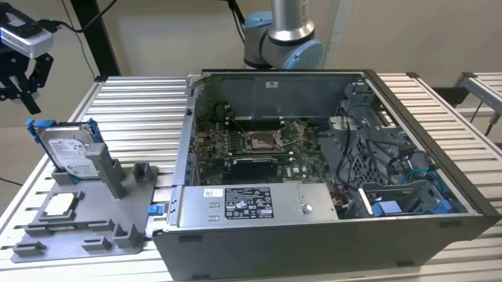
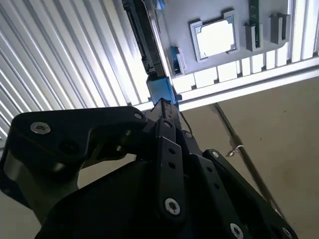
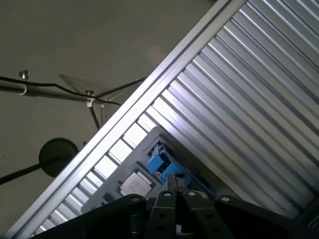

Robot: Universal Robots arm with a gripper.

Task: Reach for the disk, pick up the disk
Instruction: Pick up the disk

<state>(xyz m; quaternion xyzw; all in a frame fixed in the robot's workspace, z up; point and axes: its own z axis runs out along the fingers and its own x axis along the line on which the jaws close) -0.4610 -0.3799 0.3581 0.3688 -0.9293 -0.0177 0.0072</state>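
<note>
Reach under way: the claw (image 1: pixel 33 103), closed and empty, hangs above the disk (image 1: pixel 69 148) standing upright in its grey holder (image 1: pixel 117 226) on the counter (image 1: pixel 133 100); gripping likely requires opening first.

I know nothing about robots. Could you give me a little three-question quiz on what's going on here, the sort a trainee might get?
1. Multiple choice: where is the disk?
A) standing upright in the grey holder beside the case
B) lying inside the case
C) flat on the floor

2. True or false: the claw is gripping the disk.

3. Fill in: the bracket around the disk is coloured ____.

Key:
1. A.
2. False. In the exterior view the claw hangs above the disk, apart from it.
3. Blue.
</note>
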